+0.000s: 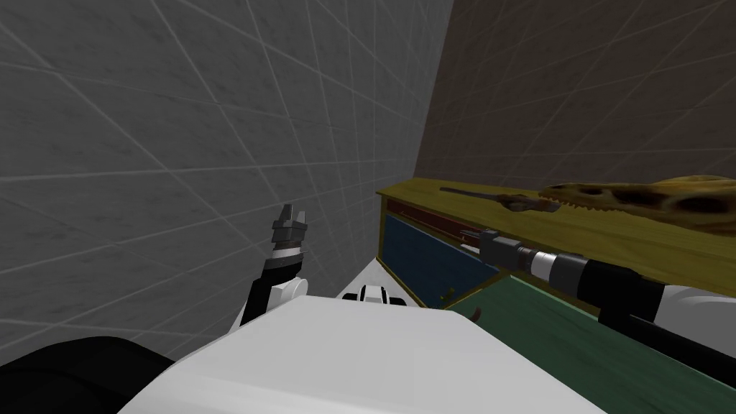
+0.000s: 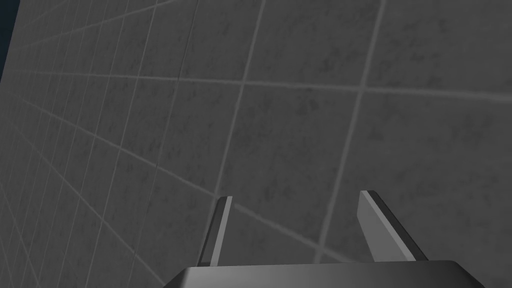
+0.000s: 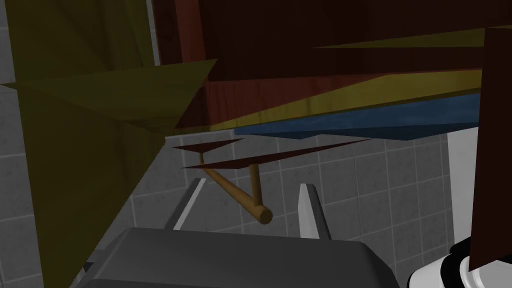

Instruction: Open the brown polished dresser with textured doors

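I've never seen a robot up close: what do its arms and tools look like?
White arms with black joints; the right forearm narrows through black, white and grey rings. The left tool and right tool are dark boxes bearing two thin, light grey blade fingers.

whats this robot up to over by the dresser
The robot is going for the dresser, the one with a yellowish top and blue and green front panels. Its right gripper has reached in under the top edge, fingers open on either side of a brown bar handle, not yet closed on it. The left gripper is raised beside the grey tiled wall, open and idle. A skull-like object lies on top.
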### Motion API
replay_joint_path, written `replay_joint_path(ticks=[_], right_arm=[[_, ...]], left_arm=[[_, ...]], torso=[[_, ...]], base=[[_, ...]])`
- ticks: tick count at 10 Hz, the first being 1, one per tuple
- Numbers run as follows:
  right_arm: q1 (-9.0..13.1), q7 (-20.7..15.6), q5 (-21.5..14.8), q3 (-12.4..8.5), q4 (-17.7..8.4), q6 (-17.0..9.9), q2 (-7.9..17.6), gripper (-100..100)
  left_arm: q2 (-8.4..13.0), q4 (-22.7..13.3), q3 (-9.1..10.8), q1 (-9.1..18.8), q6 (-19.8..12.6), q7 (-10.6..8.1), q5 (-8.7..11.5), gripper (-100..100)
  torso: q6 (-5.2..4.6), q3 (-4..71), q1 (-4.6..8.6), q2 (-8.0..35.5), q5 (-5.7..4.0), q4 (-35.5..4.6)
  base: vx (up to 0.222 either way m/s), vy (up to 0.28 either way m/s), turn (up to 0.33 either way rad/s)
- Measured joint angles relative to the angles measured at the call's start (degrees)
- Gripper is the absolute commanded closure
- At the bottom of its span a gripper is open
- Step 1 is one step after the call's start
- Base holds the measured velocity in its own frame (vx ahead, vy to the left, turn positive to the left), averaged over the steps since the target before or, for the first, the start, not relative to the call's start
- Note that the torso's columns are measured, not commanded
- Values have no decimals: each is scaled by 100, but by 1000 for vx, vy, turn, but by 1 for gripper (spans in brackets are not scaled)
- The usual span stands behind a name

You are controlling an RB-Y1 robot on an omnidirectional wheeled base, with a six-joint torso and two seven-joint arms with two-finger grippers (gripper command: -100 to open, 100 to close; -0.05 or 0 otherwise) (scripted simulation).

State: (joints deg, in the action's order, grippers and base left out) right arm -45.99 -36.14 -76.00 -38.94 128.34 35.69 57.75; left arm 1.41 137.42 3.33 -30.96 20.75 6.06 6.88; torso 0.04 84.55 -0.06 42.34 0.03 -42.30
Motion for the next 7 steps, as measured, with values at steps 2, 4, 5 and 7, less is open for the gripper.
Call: replay_joint_path(ticks=[2,4,5,7], right_arm=[[-15,10,6,-16,63,-1,-22,100],[-34,51,-2,-2,124,23,-12,100],[-52,55,-5,25,126,44,-13,-100],[-35,174,91,-150,144,129,105,-100]], left_arm=[[-1,0,-1,1,0,0,0,0],[-1,0,-1,2,0,0,0,0],[0,0,-1,1,0,0,0,0],[0,0,0,-1,0,0,0,0]], torso=[[-4,-22,-32,29,7,-7],[-2,-5,-21,13,15,-11],[-5,12,11,-9,16,-14],[-4,18,26,-28,-7,6]], base=[[-128,145,-44],[-116,119,-33],[-10,19,-61],[14,-2,-61]])
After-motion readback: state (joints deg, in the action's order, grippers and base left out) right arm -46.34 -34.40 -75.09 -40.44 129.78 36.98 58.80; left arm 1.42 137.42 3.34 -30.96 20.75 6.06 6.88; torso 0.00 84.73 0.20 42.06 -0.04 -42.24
